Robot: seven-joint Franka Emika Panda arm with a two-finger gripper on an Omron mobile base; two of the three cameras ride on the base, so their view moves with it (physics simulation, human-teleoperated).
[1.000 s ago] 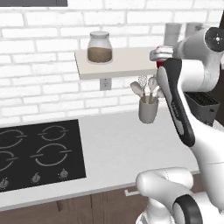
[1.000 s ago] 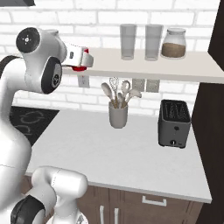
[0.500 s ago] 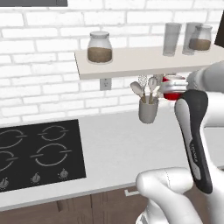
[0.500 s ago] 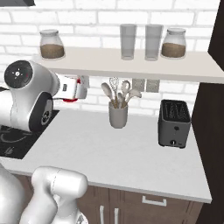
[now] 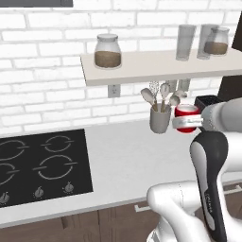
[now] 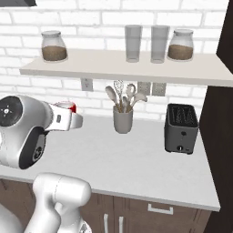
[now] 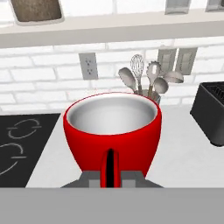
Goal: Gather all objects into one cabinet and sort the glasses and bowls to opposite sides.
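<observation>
Red cup, left base view: a glossy red cup (image 5: 187, 117) hangs in the air over the pale surface (image 5: 123, 163), just right of the grey utensil holder (image 5: 159, 120).
Pincer, left base view: the pincer (image 5: 182, 123) sits at the cup's base, closed on it; its tips are hard to make out here.
Shelf, left base view: a pale wall shelf (image 5: 156, 64) carries a jar of brown stuff (image 5: 107, 51), two clear tumblers (image 5: 185, 42) and a second jar (image 5: 217, 41).
Hob, left base view: a black hob (image 5: 40, 165) lies at the left.
Right base view: the cup (image 6: 66, 107) peeks red above the white wrist, left of the utensil holder (image 6: 123, 119); a dark toaster (image 6: 181, 129) stands further right.
Hand view: the cup (image 7: 112, 131) sits upright, white inside, its handle towards the camera; the pincer (image 7: 111, 178) clamps it from below, probably at the handle.
</observation>
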